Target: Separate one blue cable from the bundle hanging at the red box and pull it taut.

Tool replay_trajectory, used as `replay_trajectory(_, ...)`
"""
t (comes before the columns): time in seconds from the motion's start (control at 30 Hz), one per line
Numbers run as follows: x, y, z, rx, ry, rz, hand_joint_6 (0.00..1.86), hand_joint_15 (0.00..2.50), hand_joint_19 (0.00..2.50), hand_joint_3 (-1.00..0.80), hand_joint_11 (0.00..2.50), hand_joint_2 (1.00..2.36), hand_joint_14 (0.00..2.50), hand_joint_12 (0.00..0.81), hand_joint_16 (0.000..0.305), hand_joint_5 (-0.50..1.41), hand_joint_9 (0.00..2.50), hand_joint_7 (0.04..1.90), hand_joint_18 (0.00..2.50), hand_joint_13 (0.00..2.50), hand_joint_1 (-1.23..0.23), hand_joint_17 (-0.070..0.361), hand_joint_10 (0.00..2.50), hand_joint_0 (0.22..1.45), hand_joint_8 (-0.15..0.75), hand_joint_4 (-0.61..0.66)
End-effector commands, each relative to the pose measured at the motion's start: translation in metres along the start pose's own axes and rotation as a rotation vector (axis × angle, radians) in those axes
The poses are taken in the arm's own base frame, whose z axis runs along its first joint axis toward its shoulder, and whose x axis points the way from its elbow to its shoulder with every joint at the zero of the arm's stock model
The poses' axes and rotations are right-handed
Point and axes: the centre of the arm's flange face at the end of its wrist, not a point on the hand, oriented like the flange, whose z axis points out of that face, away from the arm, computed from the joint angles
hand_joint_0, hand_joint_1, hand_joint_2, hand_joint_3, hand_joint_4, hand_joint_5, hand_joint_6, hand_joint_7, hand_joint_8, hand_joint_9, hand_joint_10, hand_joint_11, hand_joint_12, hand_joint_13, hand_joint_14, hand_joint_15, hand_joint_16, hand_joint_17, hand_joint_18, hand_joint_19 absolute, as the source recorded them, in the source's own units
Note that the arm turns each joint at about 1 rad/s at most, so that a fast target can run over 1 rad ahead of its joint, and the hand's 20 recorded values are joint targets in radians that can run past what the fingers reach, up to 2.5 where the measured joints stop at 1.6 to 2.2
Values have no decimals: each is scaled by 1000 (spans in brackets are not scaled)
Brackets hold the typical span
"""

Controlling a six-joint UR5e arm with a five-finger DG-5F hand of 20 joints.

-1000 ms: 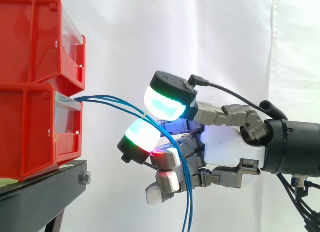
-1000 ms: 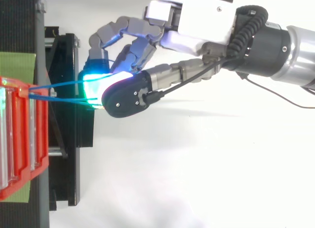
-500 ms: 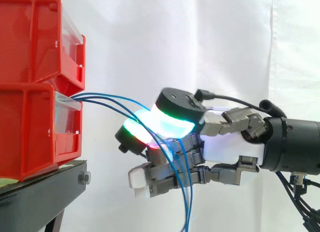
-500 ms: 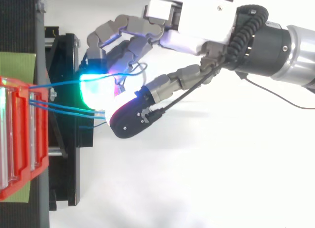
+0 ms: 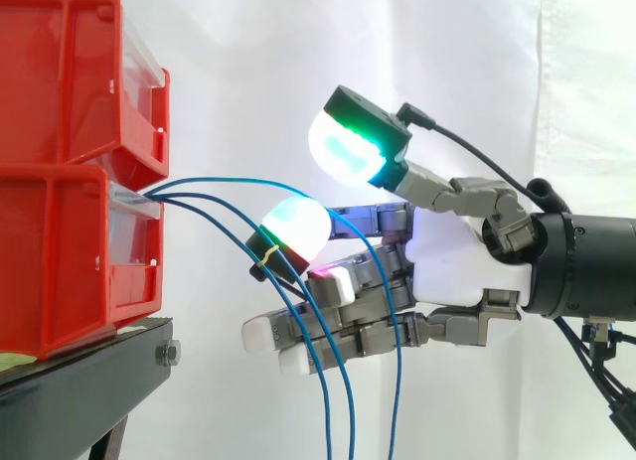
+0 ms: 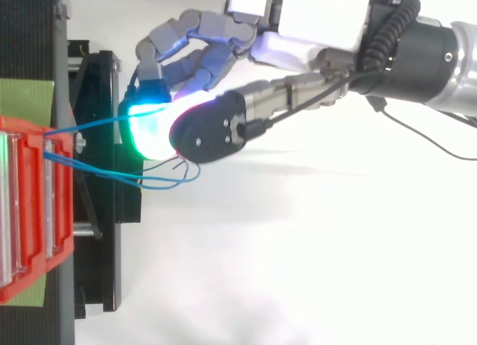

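Stacked red bins point(image 5: 60, 172) stand at left on the black stand point(image 5: 89, 371), before the white curtain point(image 5: 248, 63). The bundle of blue cables point(image 5: 214, 210) leaves the front of the lower bin point(image 5: 60, 271), arcs right toward the hand, then hangs down out of the bottom of the side view. The hand point(image 5: 457, 271) reaches in from the right, with its fingers pointing at the bins and stopping short of them. Hand state: partly open. The fingers are bent, and the thumb pad point(image 5: 346, 150), glowing green and cyan, is raised well apart from the cyan-green finger pad point(image 5: 295, 225) below it. No cable is seen clamped. One cable point(image 6: 89, 124) runs apart from the others. In the top view it goes almost straight from the bin to the glowing green pad. In the side view it arcs just over the upper finger pad, through the gap under the thumb, crosses the fingers near the palm and hangs down. The two other cables point(image 5: 329, 420) sag lower. They cross in front of the lower fingers near their tips and drop side by side. In the top view they form a slack loop point(image 6: 171, 185) just beside the thumb, on its side away from the fingers. Whether the lone cable touches the pad or only passes close cannot be told.
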Motion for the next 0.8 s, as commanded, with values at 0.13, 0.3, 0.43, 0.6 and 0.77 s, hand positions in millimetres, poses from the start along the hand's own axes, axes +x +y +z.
replay_trajectory(0.13,-7,2,-2,10,-10,-7,768,504,469,-500,1011,1000,17,364,48,-186,1078,1092,587,802,-343,107,22,515,310,105)
replay_trajectory(0.3,-2,0,-2,14,-9,-9,758,684,493,-500,1060,1000,20,366,50,-207,1057,1068,615,947,-350,113,21,513,313,121)
replay_trajectory(0.43,-1,-4,-2,26,-15,-10,743,842,527,-500,1105,1000,23,371,51,-215,976,1064,633,1013,-373,116,20,510,304,116)
replay_trajectory(0.6,2,-6,-3,39,-12,-12,726,992,550,-500,1109,1000,22,378,52,-220,877,1060,660,1036,-410,117,18,505,309,130)
replay_trajectory(0.77,2,-5,-4,40,-18,-12,722,1070,536,-500,1258,1000,21,378,52,-221,721,1065,662,992,-470,118,13,505,321,140)
